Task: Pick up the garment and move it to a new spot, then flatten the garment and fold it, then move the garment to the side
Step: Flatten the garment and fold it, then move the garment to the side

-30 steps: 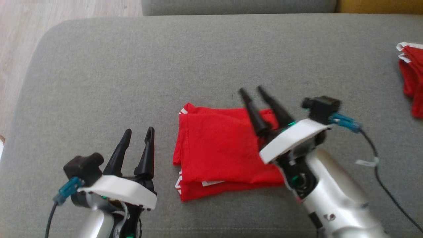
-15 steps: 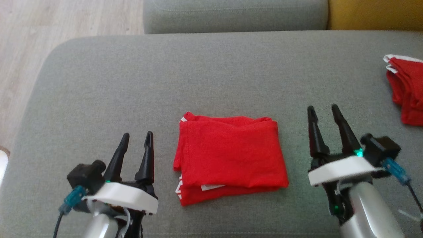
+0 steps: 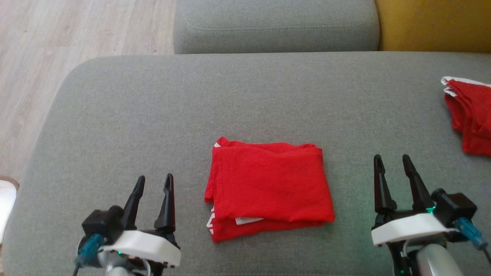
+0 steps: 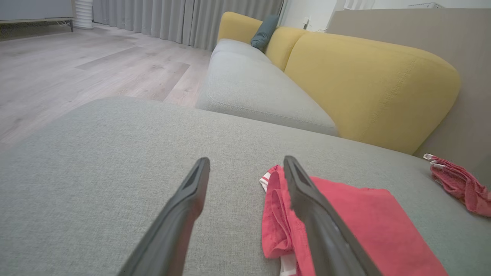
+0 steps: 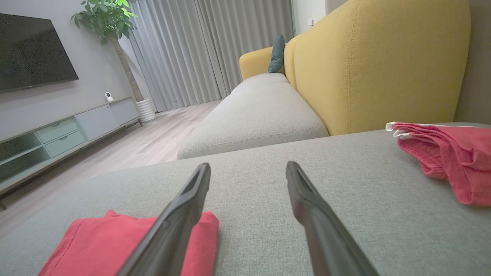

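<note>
- Currently the folded red garment point(image 3: 268, 188) lies flat on the grey cushion point(image 3: 191, 107), toward its near edge and between the two grippers.
- Just left of it is the left gripper point(image 3: 155, 177), fingers spread apart and holding nothing.
- To the right, clear of the cloth, is the right gripper point(image 3: 391, 157), fingers likewise parted and empty.
- Far to the right a second red cloth point(image 3: 470, 119) lies folded in layers, well apart from the first one.
- Beyond it, at the far right, is a yellow backrest point(image 3: 433, 25).
</note>
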